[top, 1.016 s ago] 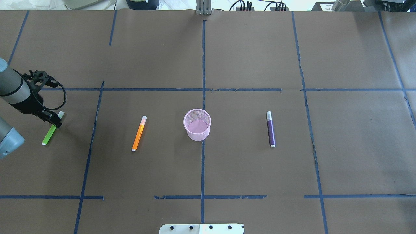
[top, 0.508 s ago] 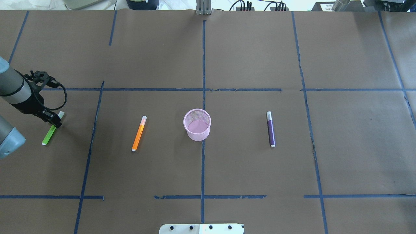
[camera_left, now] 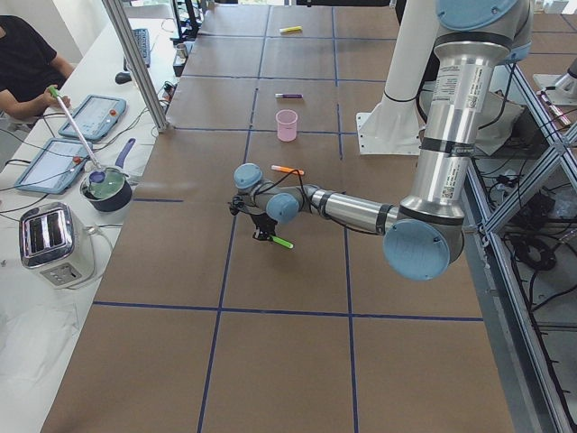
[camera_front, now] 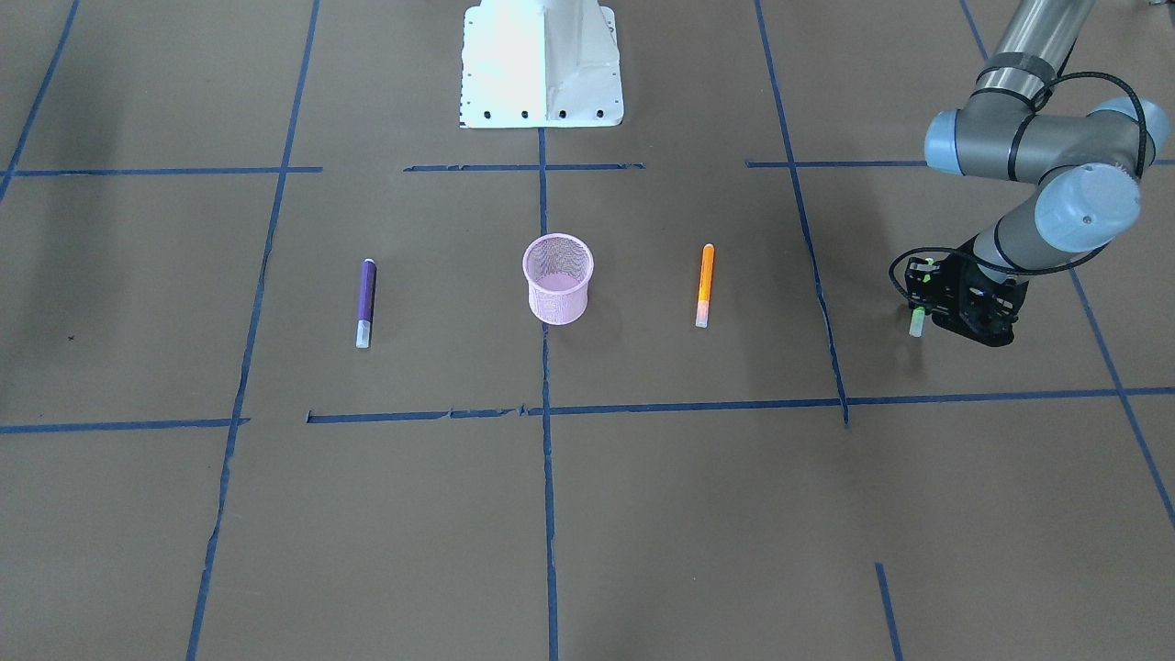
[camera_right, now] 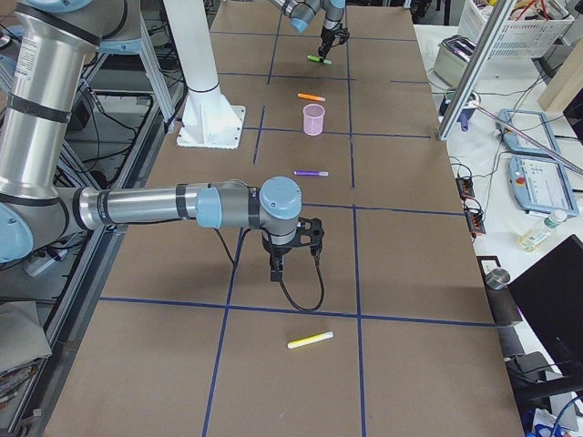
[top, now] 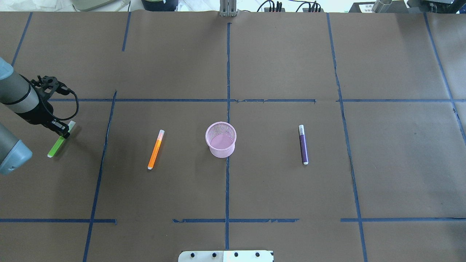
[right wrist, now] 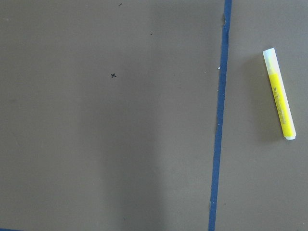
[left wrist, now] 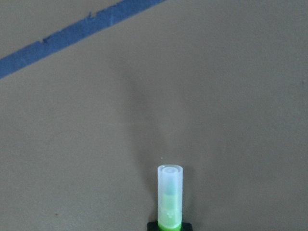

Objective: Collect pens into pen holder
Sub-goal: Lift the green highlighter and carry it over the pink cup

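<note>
My left gripper [top: 64,132] is shut on the green pen [top: 56,146] near its pale cap, at the table's far left. The pen is about level. In the left wrist view the cap [left wrist: 170,197] sticks out past the fingers. The pink mesh pen holder [top: 221,140] stands upright at the centre. The orange pen [top: 156,149] lies to its left and the purple pen [top: 303,144] to its right. The yellow pen [right wrist: 279,100] lies flat beside my right gripper [camera_right: 274,273]; that gripper is open.
Blue tape lines cross the brown paper table cover. The robot's white base plate [top: 225,255] sits at the near edge. A side table with a toaster [camera_left: 50,242] and a pot [camera_left: 106,188] runs along the far side, with an operator there.
My left gripper has moved slightly away with the green pen, and the pen's tail has shifted with it. The other pens and the holder have not moved.
</note>
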Robot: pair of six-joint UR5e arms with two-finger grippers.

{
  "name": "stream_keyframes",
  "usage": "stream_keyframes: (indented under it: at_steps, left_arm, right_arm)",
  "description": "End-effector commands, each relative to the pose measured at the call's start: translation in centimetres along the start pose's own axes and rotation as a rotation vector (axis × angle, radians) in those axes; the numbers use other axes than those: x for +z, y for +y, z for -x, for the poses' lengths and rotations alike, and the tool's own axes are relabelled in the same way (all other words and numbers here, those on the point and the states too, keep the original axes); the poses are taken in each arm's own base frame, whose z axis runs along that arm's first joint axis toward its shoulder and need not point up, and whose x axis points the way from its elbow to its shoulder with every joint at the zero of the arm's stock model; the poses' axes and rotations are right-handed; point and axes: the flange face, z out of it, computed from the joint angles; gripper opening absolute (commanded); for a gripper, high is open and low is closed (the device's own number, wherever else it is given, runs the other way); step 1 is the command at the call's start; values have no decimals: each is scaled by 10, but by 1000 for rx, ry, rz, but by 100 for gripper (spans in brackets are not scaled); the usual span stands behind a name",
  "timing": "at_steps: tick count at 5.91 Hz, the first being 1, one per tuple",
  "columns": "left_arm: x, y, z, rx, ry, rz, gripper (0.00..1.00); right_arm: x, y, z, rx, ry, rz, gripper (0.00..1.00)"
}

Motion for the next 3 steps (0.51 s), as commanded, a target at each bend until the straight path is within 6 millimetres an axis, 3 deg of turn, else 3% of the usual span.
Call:
stream_keyframes:
  at_steps: [1, 2, 3]
  left_arm:
    - [-65, -19, -64, 6, 44, -130, 0]
    - [-101, -32, -128, 18, 105, -200, 0]
    - [-118, -49, -195, -30, 134, -263, 0]
  right_arm:
    - [-2, 0, 3, -6, 0, -5, 100]
    - [-3, 0, 3, -7, 0, -6, 100]
    - [-3, 0, 3, -7, 0, -6, 100]
